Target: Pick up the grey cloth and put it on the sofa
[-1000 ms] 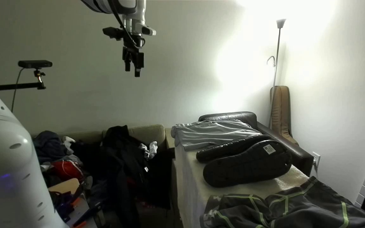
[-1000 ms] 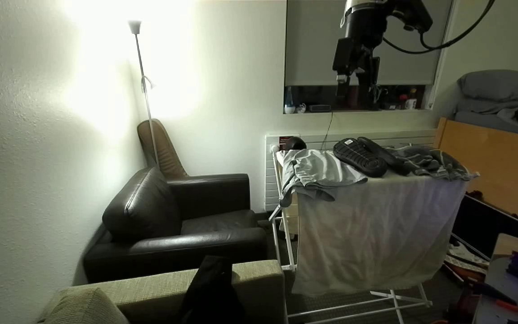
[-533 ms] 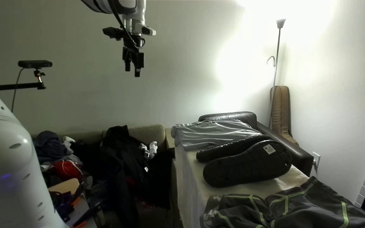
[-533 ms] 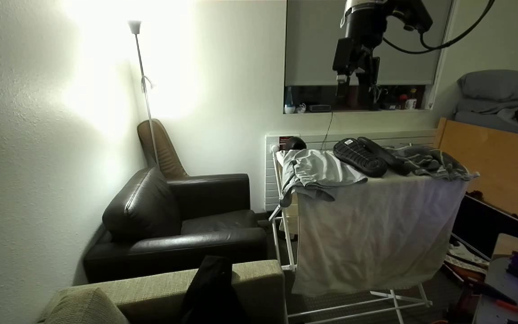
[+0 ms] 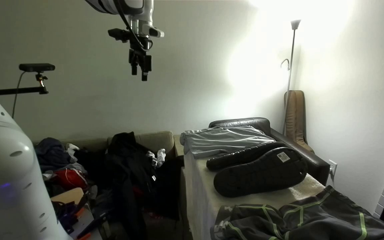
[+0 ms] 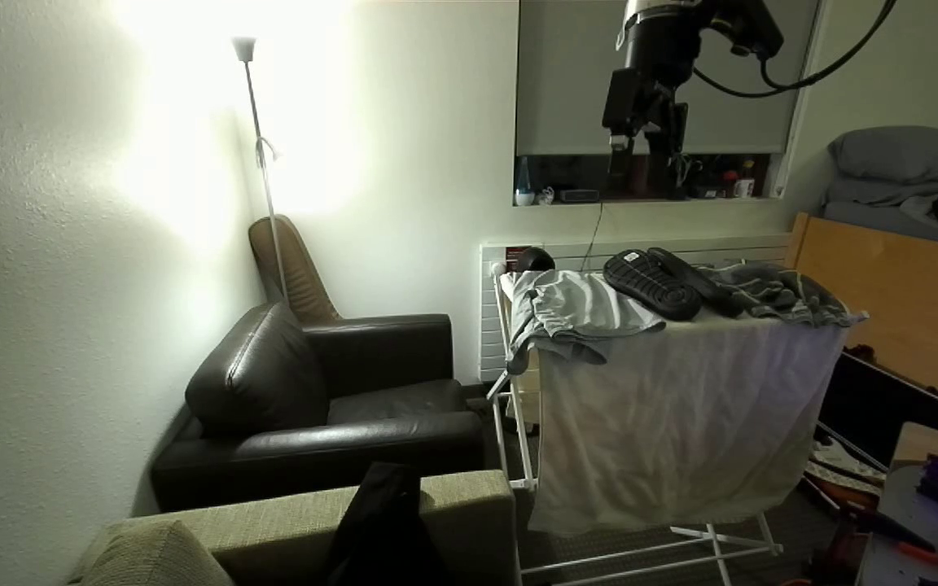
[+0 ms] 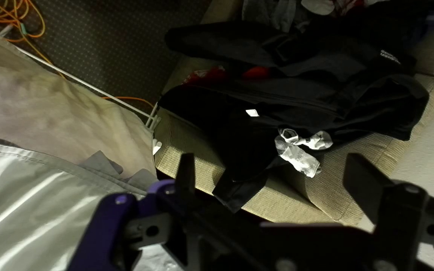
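The light grey cloth (image 5: 225, 141) lies on the far end of a towel-covered drying rack and shows in both exterior views (image 6: 587, 303). In the wrist view the cloth (image 7: 32, 203) fills the lower left. A beige sofa (image 5: 160, 141) with dark clothes on it stands beside the rack; its armrest (image 6: 469, 509) and its seat edge (image 7: 285, 205) also show. My gripper (image 5: 139, 76) is open and empty, high above the sofa and rack, apart from the cloth. Its fingers also show in an exterior view (image 6: 646, 169) and spread wide in the wrist view (image 7: 271, 165).
Black slippers (image 5: 262, 173) and dark grey shorts with green seams (image 5: 298, 216) share the rack with the cloth. A dark leather armchair (image 6: 387, 439) stands beyond the rack. White socks (image 7: 300, 154) and a black jacket (image 7: 296, 90) lie on the sofa. A floor lamp (image 6: 261, 163) stands in the corner.
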You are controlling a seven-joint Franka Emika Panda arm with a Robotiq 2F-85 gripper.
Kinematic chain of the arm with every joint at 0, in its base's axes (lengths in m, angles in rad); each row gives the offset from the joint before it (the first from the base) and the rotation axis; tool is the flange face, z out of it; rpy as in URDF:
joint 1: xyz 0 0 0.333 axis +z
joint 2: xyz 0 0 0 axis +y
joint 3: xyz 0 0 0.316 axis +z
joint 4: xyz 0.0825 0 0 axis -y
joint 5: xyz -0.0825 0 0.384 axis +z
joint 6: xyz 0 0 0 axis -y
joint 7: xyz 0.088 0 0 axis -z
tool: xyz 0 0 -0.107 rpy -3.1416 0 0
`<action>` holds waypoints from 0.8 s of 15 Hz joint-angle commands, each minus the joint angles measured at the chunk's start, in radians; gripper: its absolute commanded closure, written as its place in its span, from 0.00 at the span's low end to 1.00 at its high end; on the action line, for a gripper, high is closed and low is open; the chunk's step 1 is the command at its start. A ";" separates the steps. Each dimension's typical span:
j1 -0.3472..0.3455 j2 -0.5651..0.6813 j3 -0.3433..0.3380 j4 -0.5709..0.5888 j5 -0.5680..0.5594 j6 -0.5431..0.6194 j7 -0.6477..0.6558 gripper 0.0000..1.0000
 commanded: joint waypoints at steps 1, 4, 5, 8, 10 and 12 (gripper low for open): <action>-0.006 0.001 0.005 0.003 0.001 -0.003 -0.001 0.00; -0.006 0.001 0.005 0.003 0.001 -0.003 -0.001 0.00; -0.006 0.001 0.005 0.003 0.001 -0.003 -0.001 0.00; -0.006 0.001 0.005 0.003 0.001 -0.003 -0.001 0.00; -0.011 0.002 -0.002 -0.005 -0.005 -0.003 -0.011 0.00; -0.018 0.003 -0.009 -0.013 -0.018 -0.004 -0.018 0.00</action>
